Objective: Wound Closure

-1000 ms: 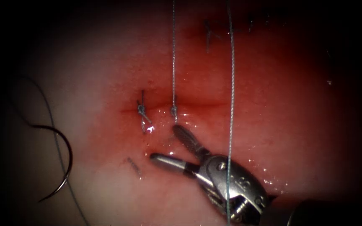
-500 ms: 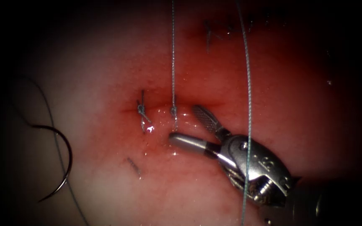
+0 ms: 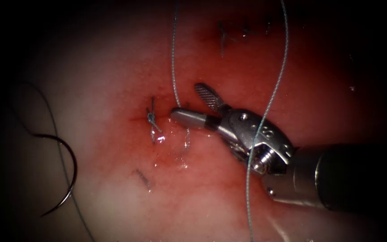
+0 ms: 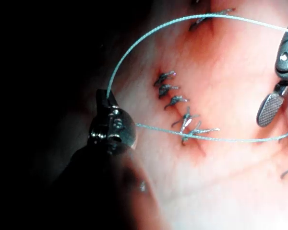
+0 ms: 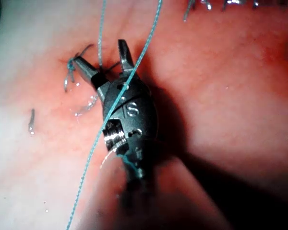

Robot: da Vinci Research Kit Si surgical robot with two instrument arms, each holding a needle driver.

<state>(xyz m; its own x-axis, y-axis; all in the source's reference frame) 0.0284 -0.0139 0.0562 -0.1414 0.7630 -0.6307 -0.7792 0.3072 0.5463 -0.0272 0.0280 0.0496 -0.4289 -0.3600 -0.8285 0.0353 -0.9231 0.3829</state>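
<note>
**Right gripper spread at the cut; left gripper clamped on the thread**

The right gripper stands with its jaws spread apart and holds nothing; the thread rising from the cut passes between them, and a second strand crosses over the tool's body. The left gripper, seen in the left wrist view, is clamped on the thread, which arcs from its tip and runs across the row of stitches. A knotted stitch sits on the cut just left of the right gripper's tips. The tissue around it is wet with red fluid. The needle lies free, well to the left of the cut, held by neither tool and not in the tissue.
</note>
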